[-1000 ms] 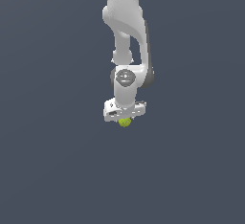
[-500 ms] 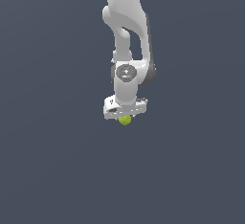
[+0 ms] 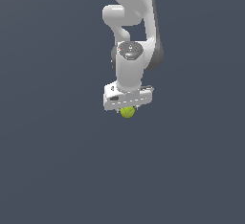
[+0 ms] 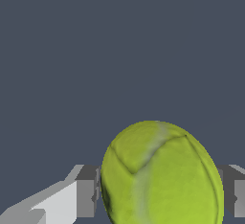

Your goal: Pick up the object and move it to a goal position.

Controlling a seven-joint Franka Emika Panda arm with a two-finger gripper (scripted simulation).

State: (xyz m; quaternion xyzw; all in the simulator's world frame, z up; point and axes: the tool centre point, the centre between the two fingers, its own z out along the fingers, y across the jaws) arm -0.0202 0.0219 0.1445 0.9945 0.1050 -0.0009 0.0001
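Observation:
The object is a small yellow-green ball [image 3: 127, 112] with pale seam lines. It hangs just under the white hand of my arm, above the dark grey floor. My gripper [image 3: 127, 111] is shut on it, fingers mostly hidden behind the hand in the exterior view. In the wrist view the ball [image 4: 162, 175] fills the space between the two grey fingertips [image 4: 86, 192], one pressing each side. No goal marker shows in either view.
The plain dark grey floor [image 3: 57, 170] spreads all around the arm. The white arm [image 3: 131, 22] rises straight above the hand.
The arm has lifted a little with the ball held; hand and ball sit slightly higher in the exterior view than a second ago.

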